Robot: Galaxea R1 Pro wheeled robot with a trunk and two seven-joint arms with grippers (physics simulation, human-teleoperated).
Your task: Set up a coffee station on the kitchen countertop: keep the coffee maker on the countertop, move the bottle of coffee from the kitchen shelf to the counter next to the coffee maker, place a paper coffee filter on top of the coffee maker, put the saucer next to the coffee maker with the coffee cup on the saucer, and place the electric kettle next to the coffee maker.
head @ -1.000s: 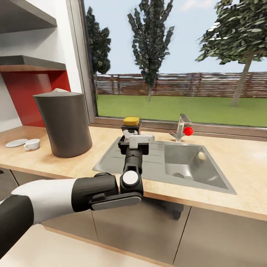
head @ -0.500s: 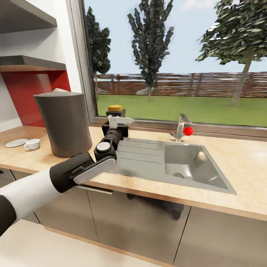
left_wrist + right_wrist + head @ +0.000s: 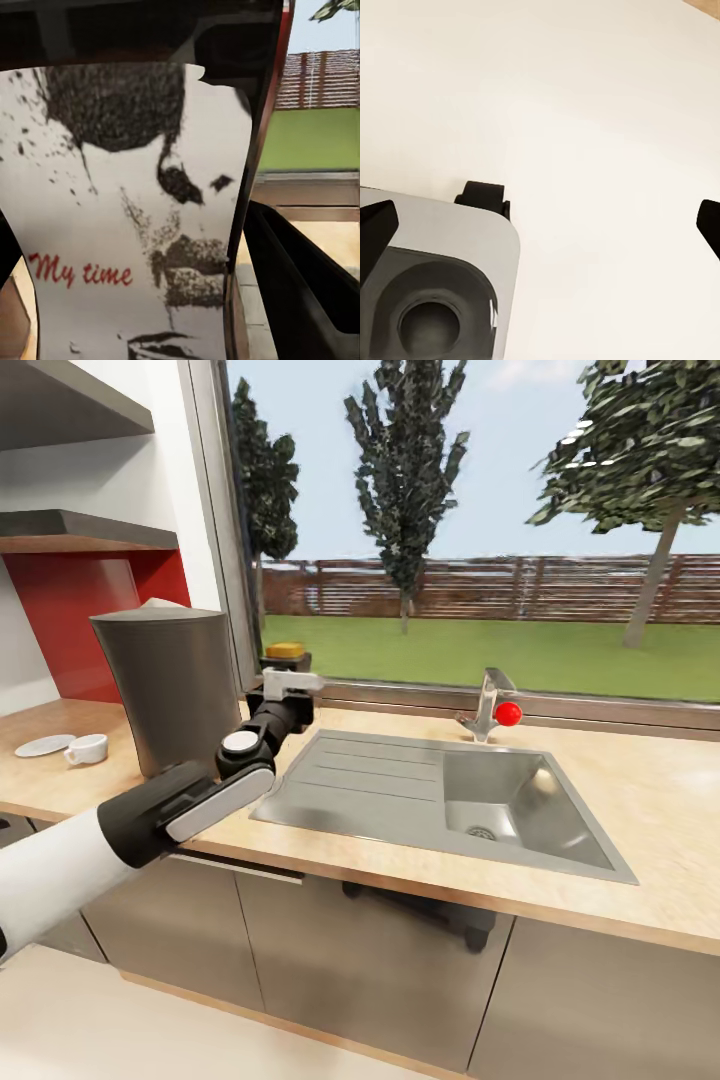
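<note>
My left gripper (image 3: pixel 287 678) is shut on the bottle of coffee (image 3: pixel 286 653), a dark jar with a yellow lid. It holds the jar just right of the coffee maker (image 3: pixel 175 695), over the kitchen countertop (image 3: pixel 640 790) near the window sill. I cannot tell whether the jar rests on the wood. In the left wrist view its pale label (image 3: pixel 135 225) sits close between the dark fingers (image 3: pixel 300 285). A pale paper coffee filter (image 3: pixel 160 603) shows on top of the coffee maker. The coffee cup (image 3: pixel 87 749) stands beside the saucer (image 3: pixel 40 745) at the far left. My right gripper (image 3: pixel 540 225) hangs open over the pale floor.
A steel sink (image 3: pixel 450 800) with drainboard is set into the worktop right of the jar. Behind it is a faucet (image 3: pixel 488 710) with a red knob. Dark shelves (image 3: pixel 90 530) hang on the wall above the coffee maker. A big window lines the back.
My left arm has carried the bottle of coffee left and away from me, from over the sink's drainboard to beside the coffee maker. The cup and saucer have not moved.
</note>
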